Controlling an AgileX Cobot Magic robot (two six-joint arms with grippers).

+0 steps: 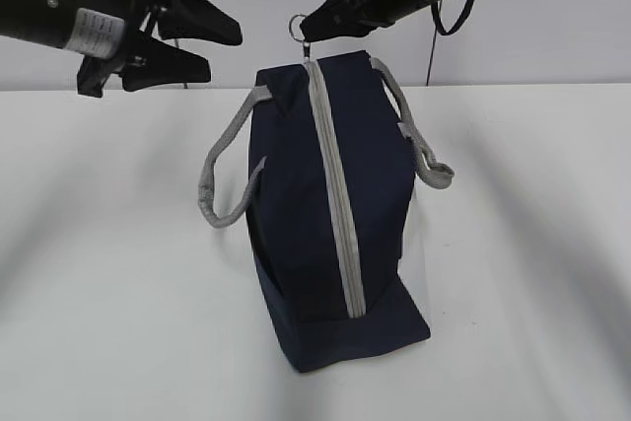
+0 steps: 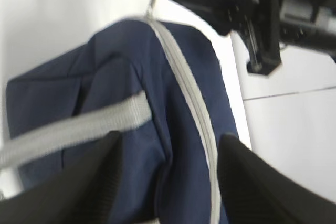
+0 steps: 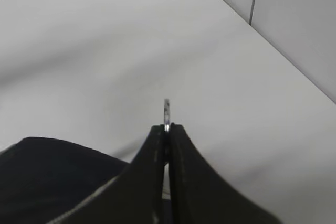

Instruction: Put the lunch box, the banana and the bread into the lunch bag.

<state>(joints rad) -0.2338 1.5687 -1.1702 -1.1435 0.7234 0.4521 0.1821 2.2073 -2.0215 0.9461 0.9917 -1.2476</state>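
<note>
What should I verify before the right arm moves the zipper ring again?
1. Right gripper shut on the ring pull: ok.
2. Left gripper open, holding nothing, off the lunch bag: ok.
3. Zipper closed along the visible length: ok.
4. Bag standing on the table: ok.
5. Handles clear of the zipper: ok.
6. Lunch box, banana and bread inside: cannot tell, none visible.

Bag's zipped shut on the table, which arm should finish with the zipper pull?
Right. The right gripper is shut on the ring pull at the lunch bag's top; the left gripper hangs open, away from the bag.
</note>
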